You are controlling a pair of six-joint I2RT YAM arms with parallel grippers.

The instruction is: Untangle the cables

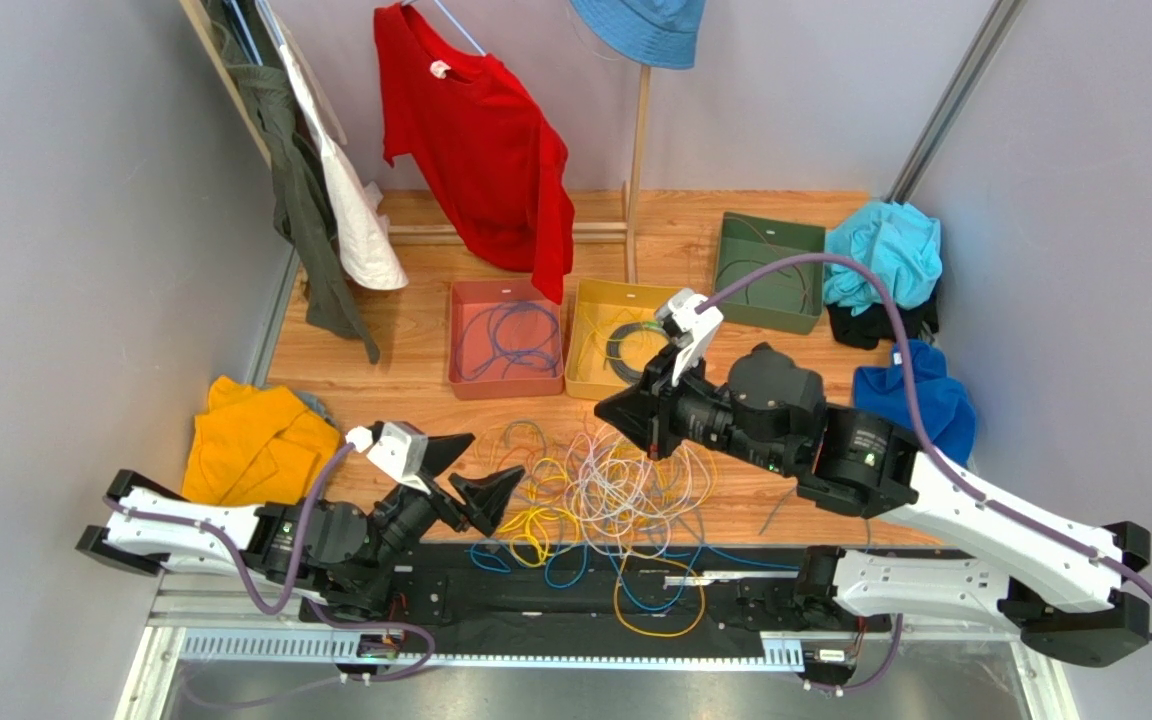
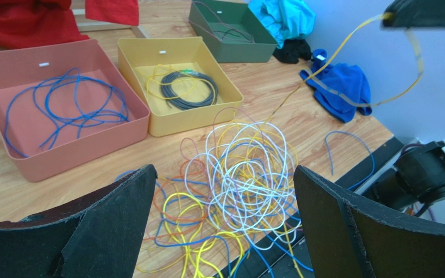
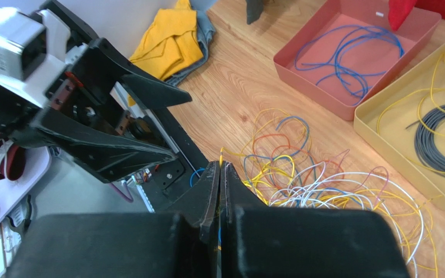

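Note:
The cables (image 1: 612, 488) lie in a loose tangle of yellow, white, blue, orange and purple loops on the wooden table, spilling onto the black front strip. The tangle also shows in the left wrist view (image 2: 248, 168) and the right wrist view (image 3: 323, 185). My left gripper (image 1: 480, 465) is open and empty, raised at the tangle's left edge, its jaws framing the pile (image 2: 223, 174). My right gripper (image 1: 612, 408) hangs above the tangle, shut (image 3: 219, 165) on a yellow cable (image 2: 335, 55) that runs taut down into the pile.
A red tray (image 1: 462, 375) holds a blue cable, a yellow tray (image 1: 579, 375) holds a dark coil and a yellow wire, and a green tray (image 1: 770, 270) stands behind. Yellow cloth (image 1: 252, 435) lies left and blue cloths (image 1: 920, 398) lie right. A red shirt (image 1: 485, 143) hangs at the back.

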